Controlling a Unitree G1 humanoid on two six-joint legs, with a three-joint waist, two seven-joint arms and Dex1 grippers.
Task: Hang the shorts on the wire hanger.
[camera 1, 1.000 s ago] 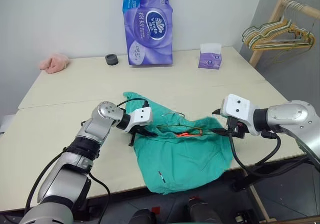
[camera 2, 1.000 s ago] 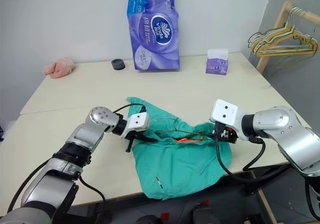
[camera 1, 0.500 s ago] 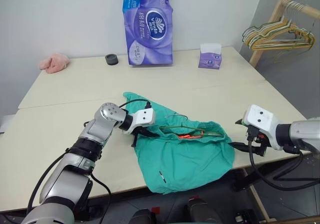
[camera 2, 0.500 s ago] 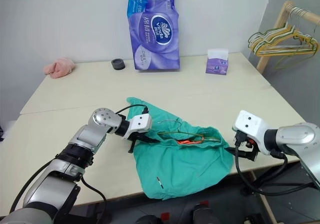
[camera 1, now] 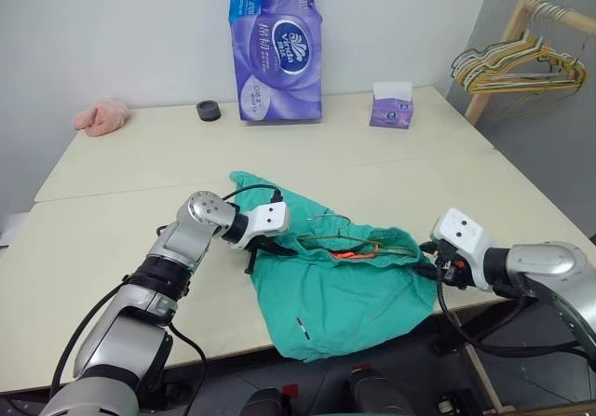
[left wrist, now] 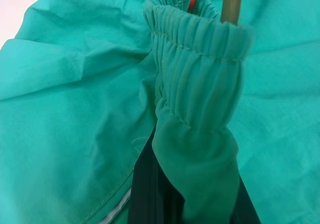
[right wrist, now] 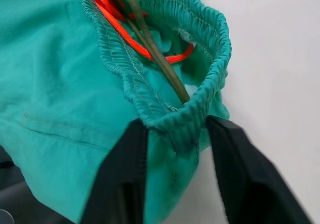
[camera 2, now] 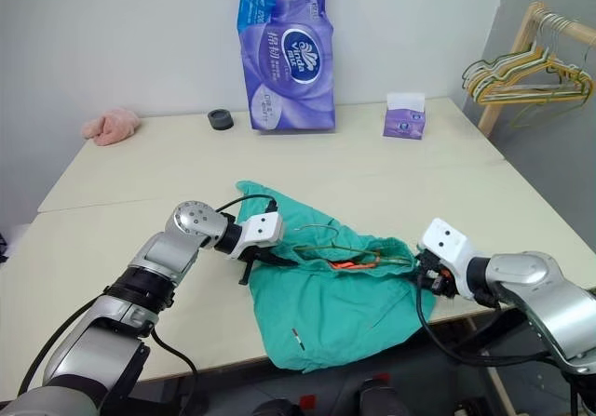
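Head views: I see the shorts (camera 1: 335, 290) spread at the near edge of the table (camera 1: 140, 165), legs drooping over that edge. The wire hanger (camera 1: 358, 242) runs through the open waistband, hook poking out toward the table's middle. My left gripper (camera 1: 265, 247) pinches the waistband's left end, fingers pressed together on cloth. My right gripper (camera 2: 426, 275) sits at the waistband's right end, near the table's right edge. Far half of table open; tissue pack (camera 1: 276, 44), tissue box (camera 1: 391, 105), black ring (camera 1: 209, 111), pink cloth (camera 1: 101, 116) along the back.

Left wrist: gathered waistband wraps over the dark fingers (left wrist: 150, 194), hanger wire beside it.

Right wrist: fingers (right wrist: 120, 184) spread, straddling the waistband end; not clamped.
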